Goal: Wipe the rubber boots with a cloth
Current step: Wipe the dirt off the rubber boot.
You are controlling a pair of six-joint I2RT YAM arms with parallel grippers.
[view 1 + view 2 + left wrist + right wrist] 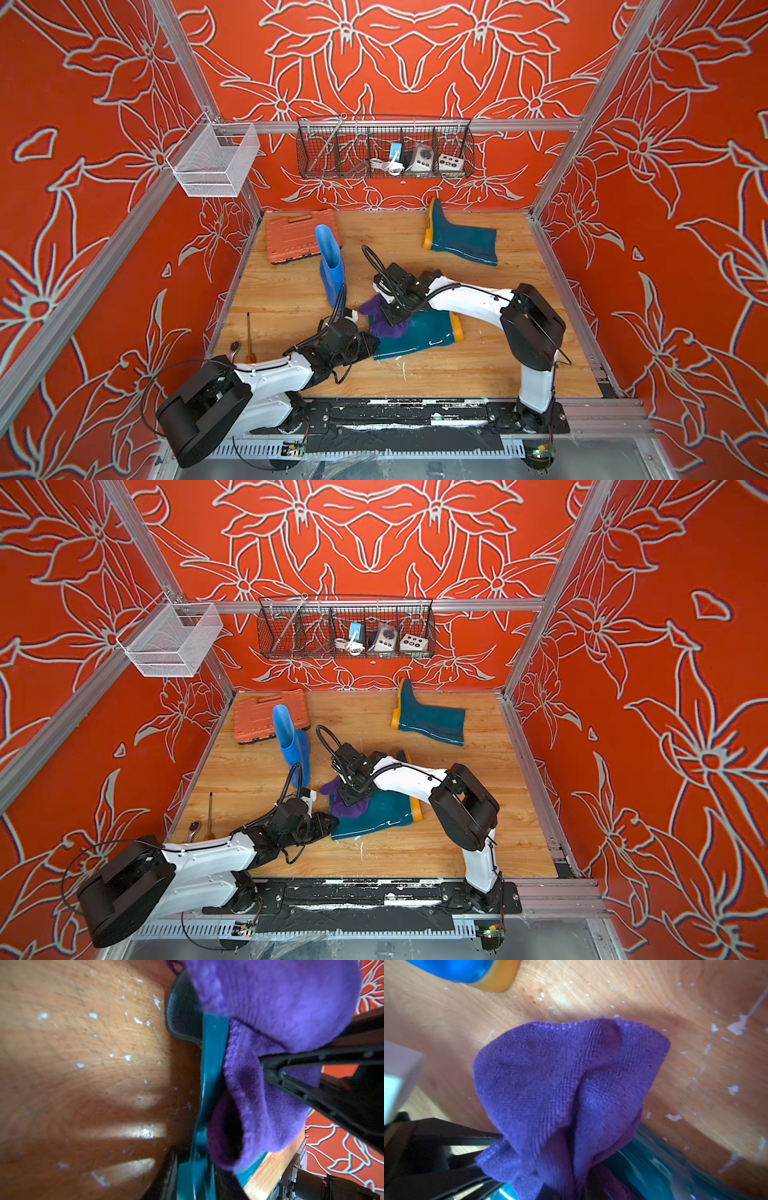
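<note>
Wooden worktop [478, 365], viewed from above, with white flecks scattered over it in both wrist views.

At the centre of the frame we found a glossy dark teal rubber boot with an orange-yellow sole [419, 338]. This lower teal boot lay flat on its side, sole toward the right and open shaft end toward the left.

A soft deep-purple fabric cloth [388, 329] sat bunched on the shaft of that boot near its open end, one lobe reaching past the rim toward the upper left. The right gripper [394, 316] pointed down into the cloth and was closed on a gathered fold. In the right wrist view the cloth [566, 1084] fanned out from the gripper over wood and teal gloss.

The left gripper [372, 345] sat low at the boot's open end, just lower left of the cloth. In the left wrist view its fingers [182, 1012] stood apart with the teal rim running between them. We could not tell whether they pinched it.

A bright blue rubber boot [330, 266] stood upright left of centre. A second teal boot [465, 243] lay on its side at the upper right, well apart from both arms. A flat orange plastic tool case [291, 241] lay at the worktop's upper left corner.
</note>
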